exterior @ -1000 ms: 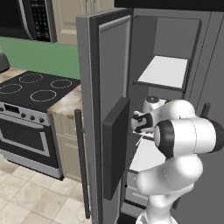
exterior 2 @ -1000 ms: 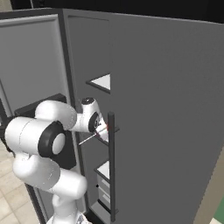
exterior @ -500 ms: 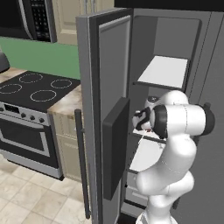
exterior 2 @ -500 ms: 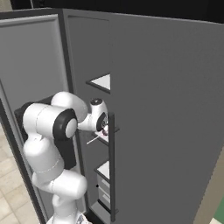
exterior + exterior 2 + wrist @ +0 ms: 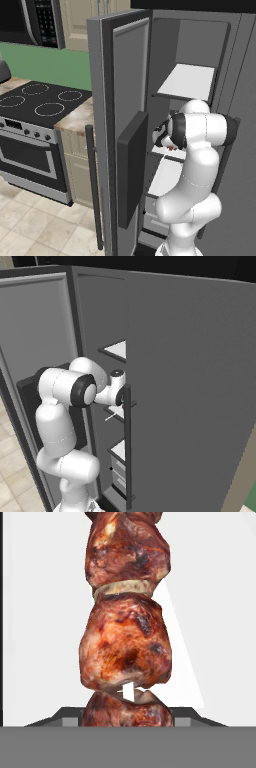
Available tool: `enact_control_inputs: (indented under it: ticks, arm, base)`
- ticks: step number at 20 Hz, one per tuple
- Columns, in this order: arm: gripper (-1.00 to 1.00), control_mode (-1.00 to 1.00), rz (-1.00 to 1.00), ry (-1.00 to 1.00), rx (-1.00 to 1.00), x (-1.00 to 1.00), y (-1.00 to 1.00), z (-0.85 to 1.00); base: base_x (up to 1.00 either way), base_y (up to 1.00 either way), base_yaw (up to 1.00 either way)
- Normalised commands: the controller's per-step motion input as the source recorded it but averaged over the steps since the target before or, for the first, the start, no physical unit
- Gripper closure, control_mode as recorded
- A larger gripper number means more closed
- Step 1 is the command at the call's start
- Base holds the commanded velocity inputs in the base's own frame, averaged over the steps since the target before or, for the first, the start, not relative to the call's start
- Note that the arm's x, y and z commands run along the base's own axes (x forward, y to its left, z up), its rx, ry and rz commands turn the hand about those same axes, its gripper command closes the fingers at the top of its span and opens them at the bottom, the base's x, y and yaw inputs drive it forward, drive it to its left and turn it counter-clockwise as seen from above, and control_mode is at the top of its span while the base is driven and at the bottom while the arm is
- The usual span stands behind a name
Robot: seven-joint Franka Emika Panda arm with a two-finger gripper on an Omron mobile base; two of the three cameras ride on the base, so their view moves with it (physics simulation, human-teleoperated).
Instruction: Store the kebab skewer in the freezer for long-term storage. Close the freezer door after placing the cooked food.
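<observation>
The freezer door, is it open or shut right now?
Open. The freezer door stands swung wide, baring the white shelves, and the arm reaches inside.

Light is even and flat throughout, typical of rendering, with no visible lamp and no glare. The freezer (image 5: 200, 60) interior is dim grey, its white shelves (image 5: 187, 82) bright by contrast. Shadows are soft and faint. Both base views are sharp but coarse, edges jagged. In the hand view the kebab skewer (image 5: 127, 647) looms close, its meat texture slightly smeared against a washed-out white shelf.
</observation>
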Motion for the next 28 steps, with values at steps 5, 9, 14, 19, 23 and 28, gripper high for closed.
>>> enact_control_inputs:
  ticks: [5, 9, 14, 19, 23, 28]
  arm:
    - [1.00, -1.00, 0.00, 0.01, 0.00, 0.12, -0.15, -0.20]
    - [1.00, -1.00, 0.00, 0.00, 0.00, 0.08, -0.02, -0.11]
    - [1.00, -1.00, 0.00, 0.00, 0.00, 0.13, -0.19, -0.13]
    - [1.00, -1.00, 0.02, 0.00, 0.00, 0.08, -0.28, -0.07]
    - [1.00, -1.00, 0.01, -0.01, 0.00, 0.17, -0.34, -0.10]
    - [1.00, -1.00, 0.03, -0.03, 0.00, 0.25, -0.35, -0.09]
  base:
    - [0.00, 0.00, 0.00]
    - [0.00, 0.00, 0.00]
    - [0.00, 0.00, 0.00]
    - [0.00, 0.00, 0.00]
    - [0.00, 0.00, 0.00]
    - [0.00, 0.00, 0.00]
